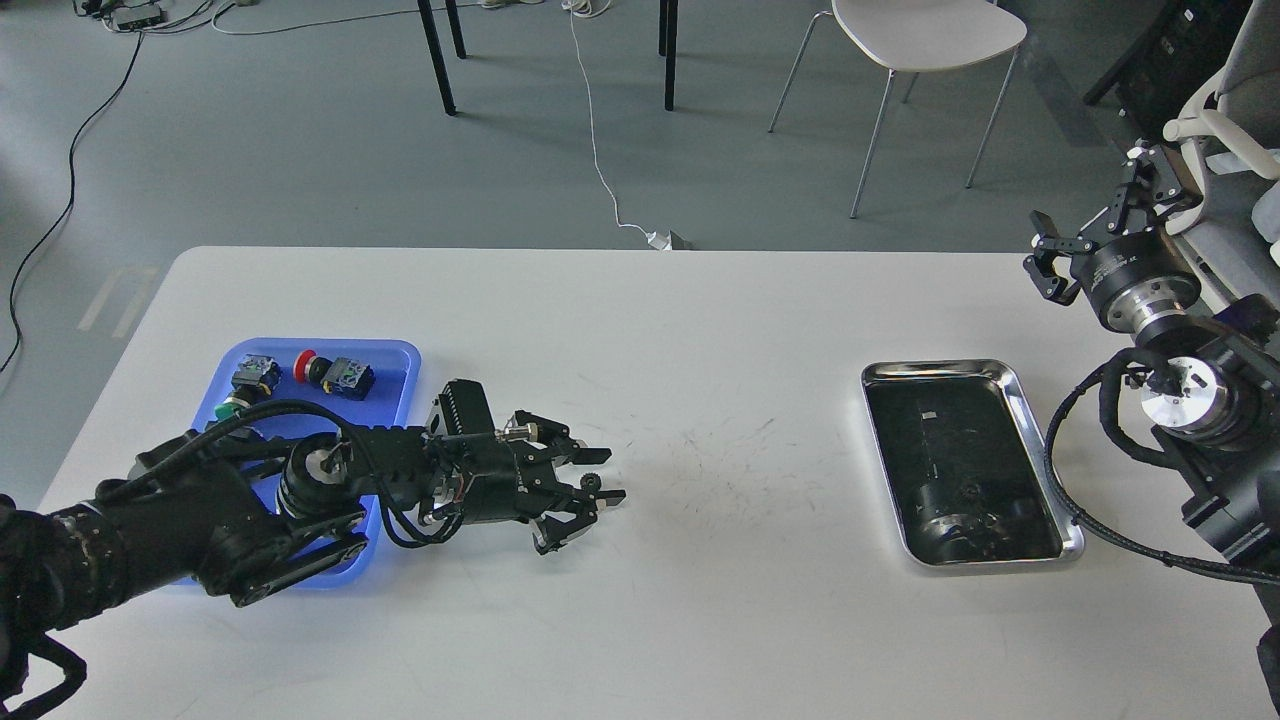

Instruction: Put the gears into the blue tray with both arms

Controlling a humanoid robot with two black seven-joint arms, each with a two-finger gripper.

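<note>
The left end effector [590, 480] is lying low over the white surface [700, 600], just right of the blue tray [400, 352], its fingers half open with nothing between the tips. The arm is crossing the tray's near half and hiding it. In the far half, two switches are sitting: a red-capped one [332, 372] and a green-capped one [232, 406]. Well apart to the right, a steel tray [1040, 450] is showing only dark reflections inside. The right end effector [1085, 235] is hanging beyond the surface's far right corner, fingers spread. No writing is legible.
</note>
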